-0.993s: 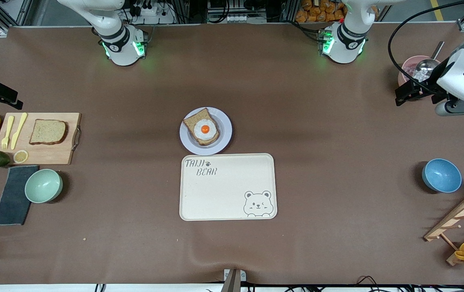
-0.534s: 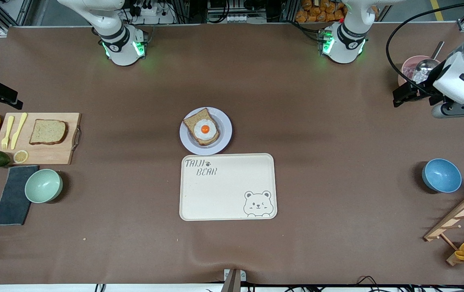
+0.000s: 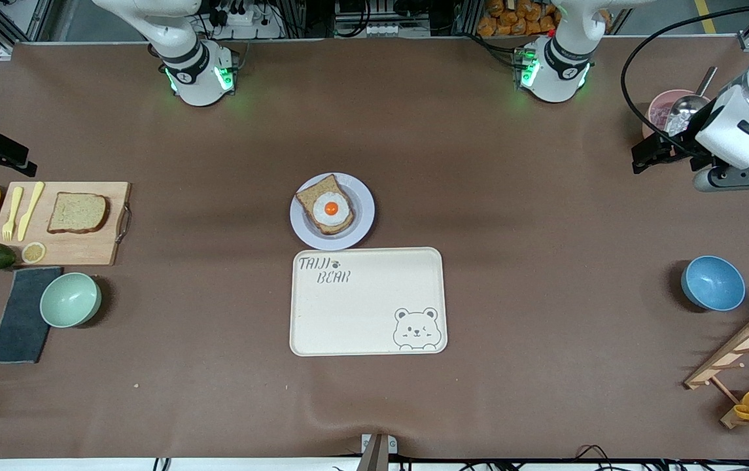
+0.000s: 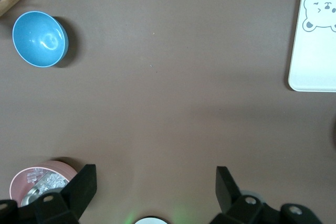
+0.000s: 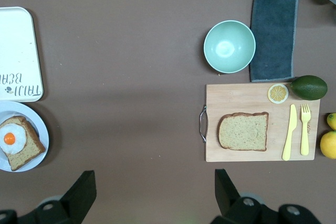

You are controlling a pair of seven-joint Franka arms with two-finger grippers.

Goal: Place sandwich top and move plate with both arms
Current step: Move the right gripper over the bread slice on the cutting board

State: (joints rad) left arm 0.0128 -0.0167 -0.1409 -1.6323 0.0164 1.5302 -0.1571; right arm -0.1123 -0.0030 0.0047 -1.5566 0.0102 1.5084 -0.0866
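We have not yet touched the sandwich top [image 3: 78, 212], which lies flat on the wooden board [image 3: 60, 252] near the counter edge at the right arm's end, beside a yellow knife [image 3: 31, 209] and fork [image 3: 12, 212]. The plate [image 3: 362, 219] sits mid-counter, bearing the egg slice [image 3: 326, 210] and touching the edge of the bear tray [image 3: 367, 307] that is farther from the front camera. Our right gripper [image 5: 152, 195] hangs high over the bare counter between board and plate, its fingers spread wide and holding nothing; our left gripper [image 4: 155, 187] waits over the corner by the pink cup [image 3: 665, 111], fingers likewise apart and empty. To do this step well, we judge we should come down straight on the slice, pinching across its crust clear of the knife and the board's handle [image 3: 124, 224]. The run from board to plate looks unobstructed, and the counter on both sides of the plate is open for a two-armed lift.
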